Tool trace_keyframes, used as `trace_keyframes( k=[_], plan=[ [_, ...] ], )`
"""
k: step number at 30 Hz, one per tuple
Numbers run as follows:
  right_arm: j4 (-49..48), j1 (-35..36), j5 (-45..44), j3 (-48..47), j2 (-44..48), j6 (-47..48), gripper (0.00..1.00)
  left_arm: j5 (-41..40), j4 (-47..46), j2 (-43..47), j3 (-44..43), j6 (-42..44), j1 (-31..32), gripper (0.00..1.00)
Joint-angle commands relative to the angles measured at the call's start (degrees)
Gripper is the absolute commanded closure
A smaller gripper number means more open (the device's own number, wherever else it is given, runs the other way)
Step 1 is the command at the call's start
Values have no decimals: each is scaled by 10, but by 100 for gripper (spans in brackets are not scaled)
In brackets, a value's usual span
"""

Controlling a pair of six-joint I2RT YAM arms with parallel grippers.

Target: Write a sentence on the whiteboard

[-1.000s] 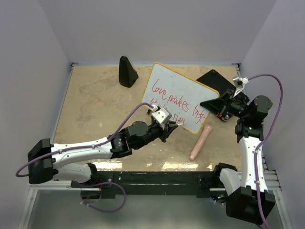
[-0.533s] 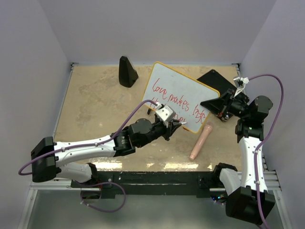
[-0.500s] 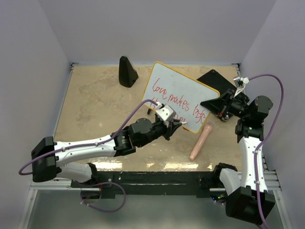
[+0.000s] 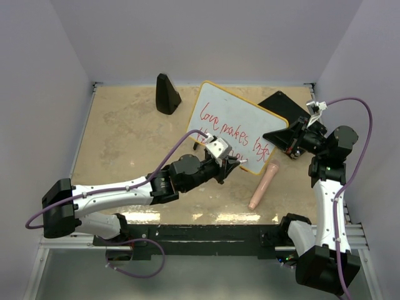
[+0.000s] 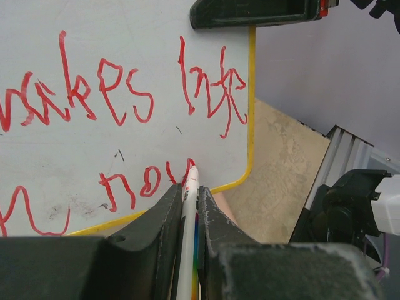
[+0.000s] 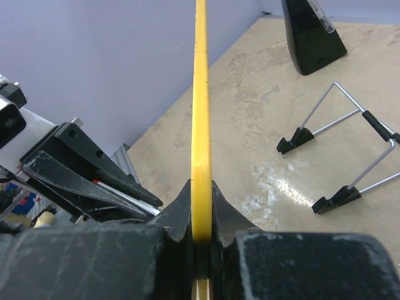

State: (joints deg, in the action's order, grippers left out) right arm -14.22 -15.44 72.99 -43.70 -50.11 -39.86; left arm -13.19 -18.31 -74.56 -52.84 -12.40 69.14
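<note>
Top view: the whiteboard (image 4: 244,119) is held tilted above the counter (image 4: 125,144), right of centre, with the red sentence (image 4: 228,132) across it.

Left wrist view: the left fingers (image 5: 156,225) are clenched on a marker (image 5: 189,200), its tip touching the whiteboard at the second line.

Right wrist view: the right fingers (image 6: 178,212) clamp the whiteboard's yellow edge.

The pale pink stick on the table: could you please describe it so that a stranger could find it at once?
Find the yellow-rimmed whiteboard with red writing held over the middle of the tan table. Just beyond its near right corner, toward the right arm, the pale pink stick lies flat. It is the only pinkish, rod-shaped thing; the wedge at the back is black.
</note>
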Motion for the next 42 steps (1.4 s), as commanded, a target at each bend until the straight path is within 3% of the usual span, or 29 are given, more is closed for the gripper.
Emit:
trace_keyframes(
  k=[1,12,27,32,35,42],
  plan=[
    [-33,1,8,-15,19,-21,100,11,7,10,21,-17,-2,100],
    [-33,1,7,-15,20,-22,100,26,14,6,24,-27,-2,100],
    [-33,1,9,-15,25,-22,100,26,-7,-33,-65,14,-11,100],
    [-22,1,10,-19,19,-7,100,117,-17,36,-50,26,-11,100],
    [-9,1,12,-29,12,10,100,129,12,107,-40,38,-16,100],
    [50,1,5,-56,-10,66,100,155,90,216,-10,37,-121,100]
  ],
)
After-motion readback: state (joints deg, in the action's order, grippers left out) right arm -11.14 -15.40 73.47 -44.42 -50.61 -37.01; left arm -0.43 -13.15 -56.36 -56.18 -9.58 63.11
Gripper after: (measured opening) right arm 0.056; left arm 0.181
